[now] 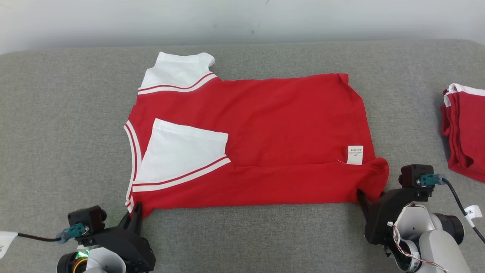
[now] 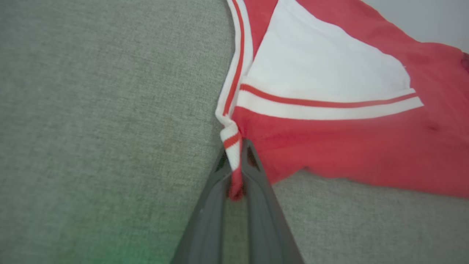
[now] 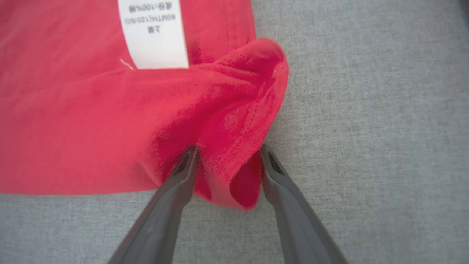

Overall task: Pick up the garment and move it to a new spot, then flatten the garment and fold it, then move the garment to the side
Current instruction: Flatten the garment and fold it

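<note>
Plainly the garment (image 1: 265, 125) lies spread mid-worktop (image 1: 57, 113), its long axis running side to side across the robot's front, neck end to the robot's left and hem end to its right. A white sleeve (image 1: 182, 151) is folded in over the red body, and a care label (image 1: 355, 155) shows near the hem. Both near corners are the ones in play, and each arm has the corner on its own side, so the cloth stretches away from both claws, up and across the worktop.

The left claw (image 1: 135, 212) is nearly closed, with the striped neck trim pinched between its fingers. The right claw (image 1: 362, 197) stands at the near hem corner. The head view hides its fingertips under the cloth. The right wrist view shows what that one cannot: the fingers stand apart, astride a loose bunch of hem that touches both but is not squeezed flat. I judge that corner not firmly held.

Off to the robot's right, well apart, sits a pile (image 1: 464, 129) of red and white cloth at the worktop's edge.
</note>
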Tool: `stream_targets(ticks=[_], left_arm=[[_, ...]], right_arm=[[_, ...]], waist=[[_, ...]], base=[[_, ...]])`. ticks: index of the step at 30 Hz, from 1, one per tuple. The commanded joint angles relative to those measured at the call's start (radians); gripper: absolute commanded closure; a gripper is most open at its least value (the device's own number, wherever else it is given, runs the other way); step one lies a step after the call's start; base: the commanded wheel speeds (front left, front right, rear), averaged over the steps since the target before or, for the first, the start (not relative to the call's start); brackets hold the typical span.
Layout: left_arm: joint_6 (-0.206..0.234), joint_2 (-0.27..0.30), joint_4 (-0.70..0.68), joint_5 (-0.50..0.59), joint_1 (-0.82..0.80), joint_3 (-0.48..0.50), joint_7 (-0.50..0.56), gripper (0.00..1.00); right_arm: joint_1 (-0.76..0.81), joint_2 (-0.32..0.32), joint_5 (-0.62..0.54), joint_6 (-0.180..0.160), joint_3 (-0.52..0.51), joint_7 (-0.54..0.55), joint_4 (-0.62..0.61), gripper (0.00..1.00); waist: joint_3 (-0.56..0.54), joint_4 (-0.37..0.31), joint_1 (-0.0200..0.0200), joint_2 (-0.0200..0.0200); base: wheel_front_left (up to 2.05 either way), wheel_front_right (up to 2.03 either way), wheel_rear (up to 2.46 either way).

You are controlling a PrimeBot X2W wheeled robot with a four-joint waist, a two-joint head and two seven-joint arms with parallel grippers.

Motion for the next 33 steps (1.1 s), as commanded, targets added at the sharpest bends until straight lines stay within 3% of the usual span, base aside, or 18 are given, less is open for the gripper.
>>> stream_targets(ticks=[1, 3, 4, 13, 22, 26, 33], left_arm=[[-0.001, -0.005, 0.019, -0.002, 0.005, -0.009, 0.001, 1.00], [-0.003, -0.008, 0.024, -0.001, 0.003, -0.011, 0.000, 1.00], [-0.007, -0.010, 0.025, -0.001, 0.004, -0.013, -0.005, 1.00], [-0.029, -0.012, 0.023, 0.001, 0.021, -0.015, -0.057, 1.00], [-0.019, 0.030, -0.049, -0.012, 0.088, -0.007, -0.045, 1.00], [0.011, 0.060, -0.140, -0.029, 0.165, 0.010, -0.032, 1.00], [0.078, 0.099, -0.285, -0.045, 0.293, 0.015, 0.017, 1.00]], right_arm=[[0.002, 0.009, 0.006, 0.003, 0.010, 0.015, 0.024, 0.78], [-0.003, 0.009, -0.002, 0.003, 0.004, 0.015, 0.033, 0.96], [-0.004, 0.008, -0.006, 0.003, -0.001, 0.009, 0.034, 1.00], [0.017, 0.005, -0.023, 0.002, -0.048, -0.028, 0.000, 1.00], [0.123, 0.005, 0.020, 0.002, -0.083, 0.000, -0.146, 1.00], [0.216, 0.005, 0.056, 0.002, -0.096, 0.050, -0.276, 1.00], [0.338, 0.005, 0.104, 0.002, -0.114, 0.135, -0.383, 1.00]], waist=[[-0.001, 0.003, 0.0001, 0.0000], [-0.003, 0.007, 0.0001, 0.0000], [-0.004, 0.008, 0.0001, 0.0000], [-0.032, 0.006, 0.0001, 0.0000], [-0.058, 0.012, 0.0001, 0.0000], [-0.067, 0.007, 0.0001, 0.0000], [-0.057, 0.007, 0.0001, 0.0000]], base=[[0.00, 0.00, 0.00], [0.00, 0.00, 0.00], [0.00, 0.00, 0.00], [0.00, 0.00, 0.00], [0.00, 0.00, 0.00], [0.00, 0.00, 0.00], [0.00, 0.00, 0.00]])
